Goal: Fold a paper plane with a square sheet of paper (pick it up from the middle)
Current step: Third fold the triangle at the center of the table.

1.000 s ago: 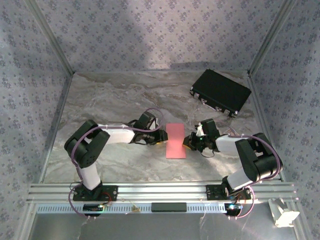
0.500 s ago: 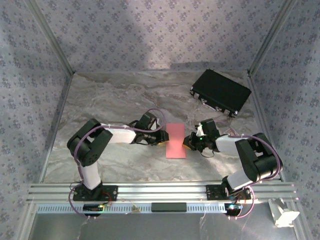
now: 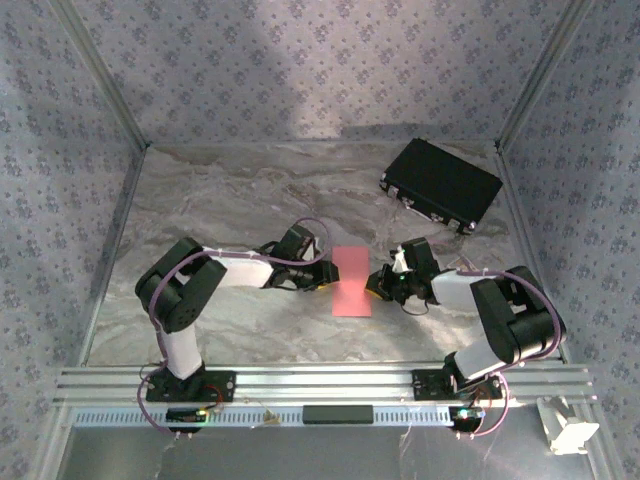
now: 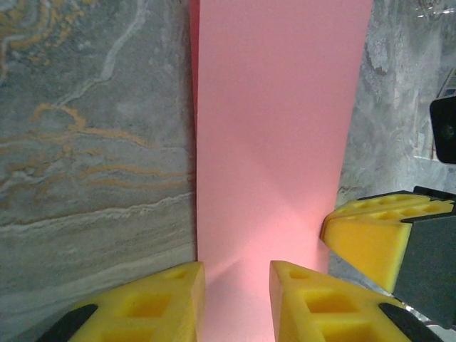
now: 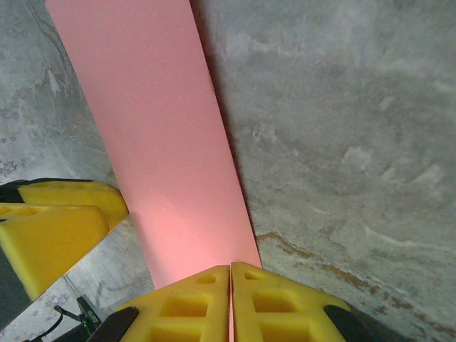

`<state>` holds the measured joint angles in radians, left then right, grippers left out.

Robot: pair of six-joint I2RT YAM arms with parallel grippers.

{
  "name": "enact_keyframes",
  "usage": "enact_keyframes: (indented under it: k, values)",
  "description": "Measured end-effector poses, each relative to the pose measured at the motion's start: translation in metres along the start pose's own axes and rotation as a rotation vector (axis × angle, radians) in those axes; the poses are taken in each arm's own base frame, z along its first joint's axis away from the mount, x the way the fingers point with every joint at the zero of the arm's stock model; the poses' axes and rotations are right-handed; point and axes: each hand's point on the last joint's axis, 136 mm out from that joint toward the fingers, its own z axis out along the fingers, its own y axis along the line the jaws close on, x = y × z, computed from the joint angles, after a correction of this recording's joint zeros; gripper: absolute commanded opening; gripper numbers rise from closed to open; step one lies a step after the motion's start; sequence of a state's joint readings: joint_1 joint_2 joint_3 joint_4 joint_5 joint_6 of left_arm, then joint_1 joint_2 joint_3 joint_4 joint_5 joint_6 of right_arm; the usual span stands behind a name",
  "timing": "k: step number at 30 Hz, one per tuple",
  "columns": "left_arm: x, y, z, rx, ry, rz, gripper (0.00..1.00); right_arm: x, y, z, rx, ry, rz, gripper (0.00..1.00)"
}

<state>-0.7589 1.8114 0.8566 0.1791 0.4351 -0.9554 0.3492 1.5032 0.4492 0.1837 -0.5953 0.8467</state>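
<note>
Meanwhile, the left arm [image 3: 235, 268] has been edged nearer the square sheet of paper [image 3: 351, 282], which is left flat on the table [image 3: 220, 210] as a halved strip between both arms. The left fingers [image 4: 171, 299] are set at one long edge with a narrow gap (no pinch can be made out); the right fingers [image 5: 192, 299] are nearly closed at the opposite edge. Both forearms are held low and reach inward, so the strip is judged pinned for creasing.

left hand [image 3: 322, 277], paper [image 3: 351, 281], right hand [image 3: 377, 285] side-by-side, case [image 3: 441, 184] behind
</note>
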Motion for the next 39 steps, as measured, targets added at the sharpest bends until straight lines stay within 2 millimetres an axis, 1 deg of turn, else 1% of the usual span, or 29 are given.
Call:
enact_keyframes:
  k: [2,7,13,18,21,25,31,39]
  values:
    - [-0.0006,0.0022,-0.0036,-0.022,-0.010,0.007,0.35,0.0001,0.0001,-0.0001,0.001,-0.001,-0.001,0.10]
    - [-0.0019,0.0066,-0.0077,-0.054,-0.026,0.011,0.35,0.0002,-0.0003,0.0000,0.002,-0.002,-0.002,0.08]
    - [-0.0019,0.0075,-0.0078,-0.060,-0.026,0.009,0.32,0.0001,-0.0003,0.0001,0.002,-0.003,-0.002,0.08]
    - [-0.0037,0.0012,-0.0064,-0.045,-0.017,0.011,0.29,0.0000,-0.0003,0.0001,0.002,-0.003,-0.002,0.08]
    - [-0.0037,-0.0008,-0.0038,-0.037,-0.006,0.007,0.28,0.0000,-0.0003,0.0001,0.002,-0.003,-0.002,0.08]
    - [-0.0011,0.0049,-0.0017,-0.062,0.011,-0.010,0.29,0.0001,-0.0004,0.0001,0.002,-0.003,-0.002,0.08]
    - [-0.0007,0.0064,-0.0029,-0.088,0.022,-0.015,0.30,0.0000,-0.0004,0.0001,0.003,-0.003,-0.002,0.08]
    - [-0.0001,0.0043,0.0005,-0.075,0.061,-0.021,0.29,0.0000,-0.0005,0.0001,0.003,-0.003,-0.002,0.08]
